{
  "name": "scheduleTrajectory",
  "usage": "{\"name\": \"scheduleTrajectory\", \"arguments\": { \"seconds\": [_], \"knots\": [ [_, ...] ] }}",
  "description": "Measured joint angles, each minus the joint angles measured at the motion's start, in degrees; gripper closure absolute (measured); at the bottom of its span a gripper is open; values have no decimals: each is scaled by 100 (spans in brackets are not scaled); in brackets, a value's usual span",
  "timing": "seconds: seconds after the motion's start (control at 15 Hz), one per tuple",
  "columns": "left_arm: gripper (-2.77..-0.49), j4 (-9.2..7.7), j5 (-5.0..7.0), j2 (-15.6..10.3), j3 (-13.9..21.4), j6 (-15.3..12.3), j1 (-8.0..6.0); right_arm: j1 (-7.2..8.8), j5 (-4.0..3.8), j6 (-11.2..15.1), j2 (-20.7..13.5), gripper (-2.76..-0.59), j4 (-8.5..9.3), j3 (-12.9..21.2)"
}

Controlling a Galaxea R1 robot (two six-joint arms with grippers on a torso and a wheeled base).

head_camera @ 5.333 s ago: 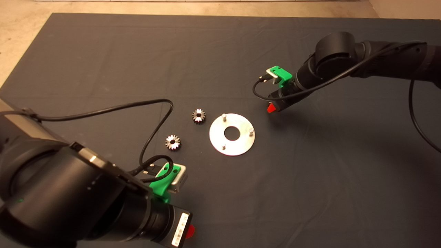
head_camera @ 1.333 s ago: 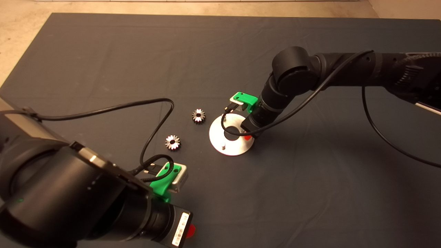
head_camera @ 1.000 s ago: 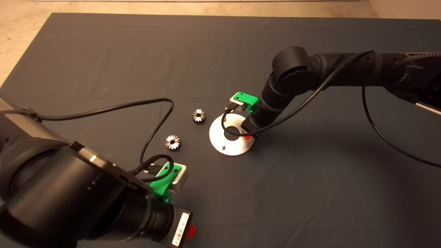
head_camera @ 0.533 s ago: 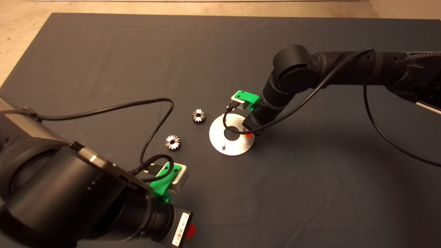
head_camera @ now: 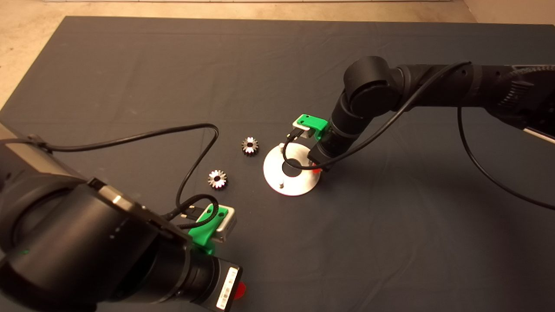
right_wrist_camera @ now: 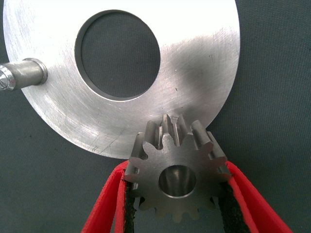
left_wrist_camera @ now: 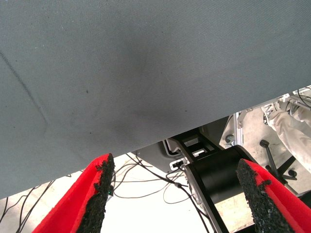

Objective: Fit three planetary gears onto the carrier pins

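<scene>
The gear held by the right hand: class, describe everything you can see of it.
The gear is small, dark-grey metal with bright, shiny tooth faces and a smooth round centre bore. The right hand grips it, a red finger with a black pad pressing each side. It sits over the rim of the flat silver disc, near the edge; whether it is seated on a pin cannot be seen. In the head view the arm hides it.

Open mat [head_camera: 390, 225] beside disc [head_camera: 299, 184]
</scene>
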Motion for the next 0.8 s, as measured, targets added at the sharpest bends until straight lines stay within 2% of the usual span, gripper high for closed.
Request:
{"name": "scheduleTrajectory", "arguments": {
  "seconds": [0.27,0.6,0.67,0.73,0.8],
  "knots": [
    [-178,0,0,-11,0,0,0,0,-45,-2,1,-95,-9,15],
    [-178,0,0,-11,0,0,0,-24,-59,-2,4,-95,-22,30],
    [-178,0,0,-11,0,0,0,-33,-41,-2,4,-95,-28,32],
    [-178,0,0,-11,0,0,0,-82,-28,-2,7,-95,-67,32],
    [-178,0,0,-19,0,0,2,-145,-50,-2,7,-95,-75,34]
  ]
}}
